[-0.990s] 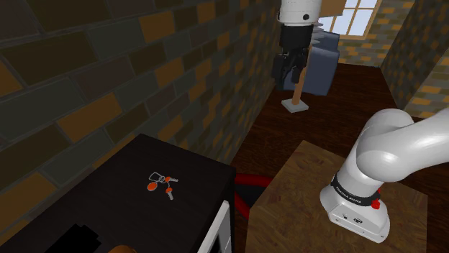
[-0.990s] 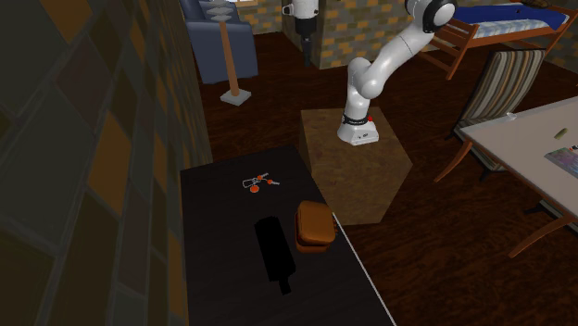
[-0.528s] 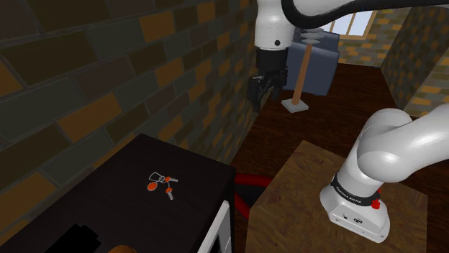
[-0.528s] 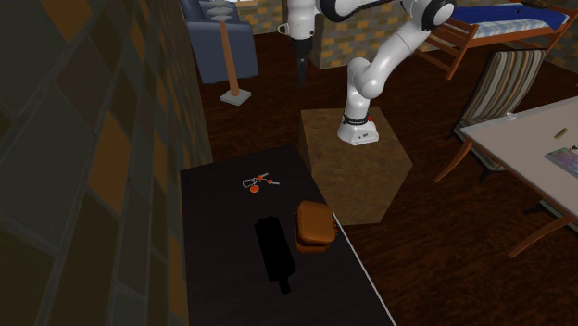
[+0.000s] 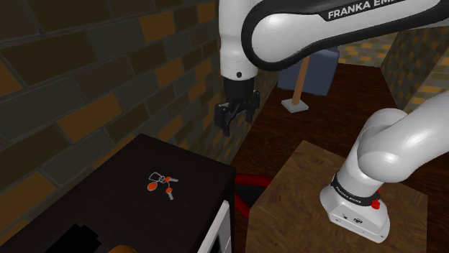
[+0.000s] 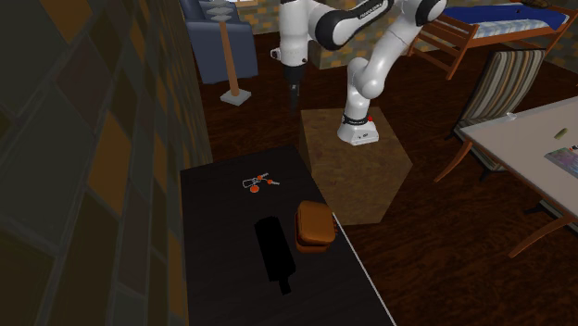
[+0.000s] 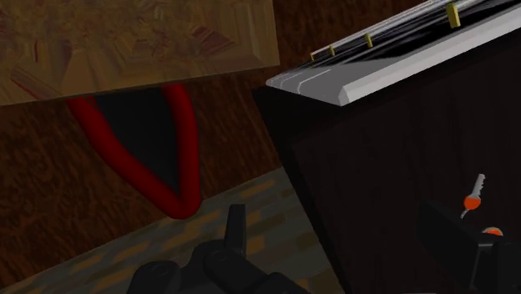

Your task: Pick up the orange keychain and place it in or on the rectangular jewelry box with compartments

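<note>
Orange keychain [image 5: 160, 183] and brown box [image 6: 315, 225], both on a dark cabinet top [image 5: 108, 201].
The keychain, a ring with orange tags and small silver keys, lies flat just past one of the fingers [image 7: 447, 240], untouched. The closed, rounded box sits farther from them, well apart from the keychain.

Dark-topped cabinet [image 5: 198, 198] sits below the claw [image 5: 230, 123], its near edge almost underneath. Brick wall [image 5: 86, 86] runs close beside the claw. Dark grey object with a thick red rim lies on the dark wood floor [image 6: 435, 231] below the claw. Behind the claw: blue armchair [image 6: 243, 51], wooden post on pale base [image 5: 296, 106]. Well apart from the claw: striped chair [image 6: 505, 83], white table [image 6: 537, 130], bunk bed [image 6: 500, 17].
</note>
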You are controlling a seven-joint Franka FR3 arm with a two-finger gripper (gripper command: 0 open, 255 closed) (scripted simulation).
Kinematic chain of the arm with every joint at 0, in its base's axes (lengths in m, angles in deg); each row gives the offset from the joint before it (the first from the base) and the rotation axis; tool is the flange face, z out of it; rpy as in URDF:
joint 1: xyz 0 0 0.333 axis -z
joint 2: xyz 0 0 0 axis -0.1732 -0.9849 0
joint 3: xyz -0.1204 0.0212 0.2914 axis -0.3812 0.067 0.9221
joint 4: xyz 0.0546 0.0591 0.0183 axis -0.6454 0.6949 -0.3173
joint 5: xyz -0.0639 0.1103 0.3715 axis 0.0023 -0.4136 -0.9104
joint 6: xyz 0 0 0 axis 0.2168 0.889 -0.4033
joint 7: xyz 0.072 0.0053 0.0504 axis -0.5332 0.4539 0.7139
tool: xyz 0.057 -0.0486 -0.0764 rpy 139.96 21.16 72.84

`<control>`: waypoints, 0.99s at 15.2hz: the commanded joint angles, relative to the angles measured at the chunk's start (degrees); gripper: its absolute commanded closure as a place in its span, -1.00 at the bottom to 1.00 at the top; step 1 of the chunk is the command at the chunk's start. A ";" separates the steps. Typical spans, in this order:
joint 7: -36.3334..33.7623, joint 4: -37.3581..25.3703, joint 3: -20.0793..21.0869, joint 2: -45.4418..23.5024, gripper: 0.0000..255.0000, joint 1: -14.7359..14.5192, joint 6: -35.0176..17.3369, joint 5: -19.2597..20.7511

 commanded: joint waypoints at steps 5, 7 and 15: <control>-8.94 -4.32 8.04 -11.25 -1.00 1.05 -8.58 1.72; -12.49 -6.40 10.65 -15.66 -1.00 1.57 -11.10 3.60; -30.38 -18.01 17.71 -36.74 -1.00 0.91 -17.69 19.11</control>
